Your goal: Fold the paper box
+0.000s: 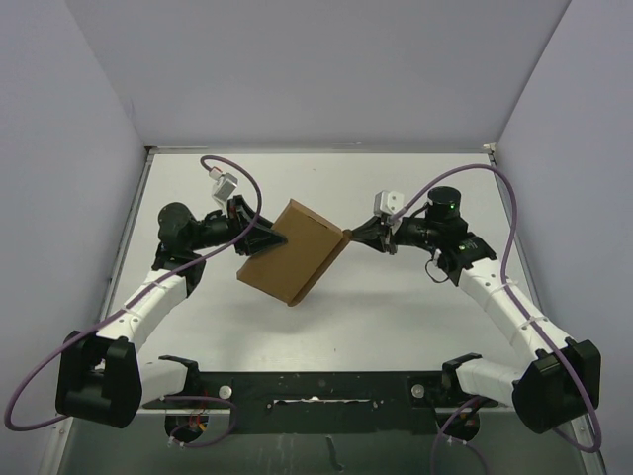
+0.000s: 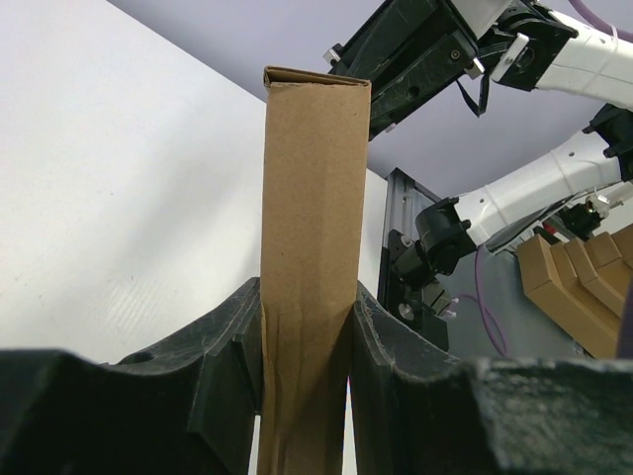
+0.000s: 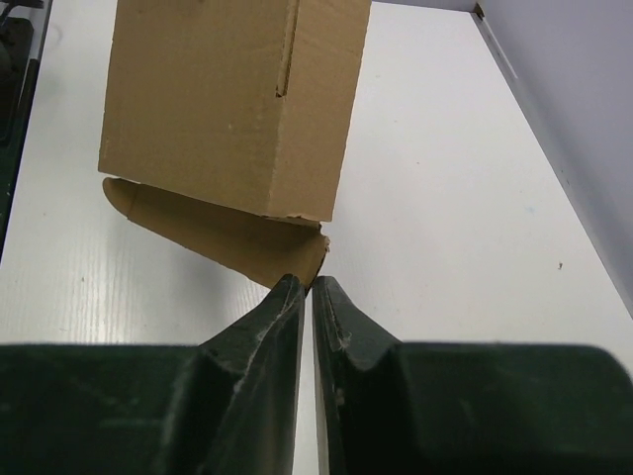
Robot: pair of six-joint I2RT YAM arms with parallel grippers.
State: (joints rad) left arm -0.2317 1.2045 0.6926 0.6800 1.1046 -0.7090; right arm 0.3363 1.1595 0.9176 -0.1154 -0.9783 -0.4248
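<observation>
The paper box (image 1: 292, 252) is a thin brown cardboard box held tilted above the white table between the two arms. My left gripper (image 1: 259, 237) is shut on its left end; in the left wrist view the box (image 2: 312, 218) stands narrow and upright between the two black fingers (image 2: 227, 366). My right gripper (image 1: 354, 237) meets the box's right corner. In the right wrist view the box (image 3: 227, 99) fills the top, a loose flap (image 3: 218, 233) hangs below it, and the right gripper (image 3: 313, 282) has its jaws almost together, pinching the flap's corner at the very tips.
White walls enclose the table (image 1: 415, 317) on three sides. A black mounting rail (image 1: 316, 391) runs along the near edge between the arm bases. Purple cables (image 1: 509, 247) loop off both arms. Brown cardboard pieces (image 2: 579, 287) show beyond the right arm.
</observation>
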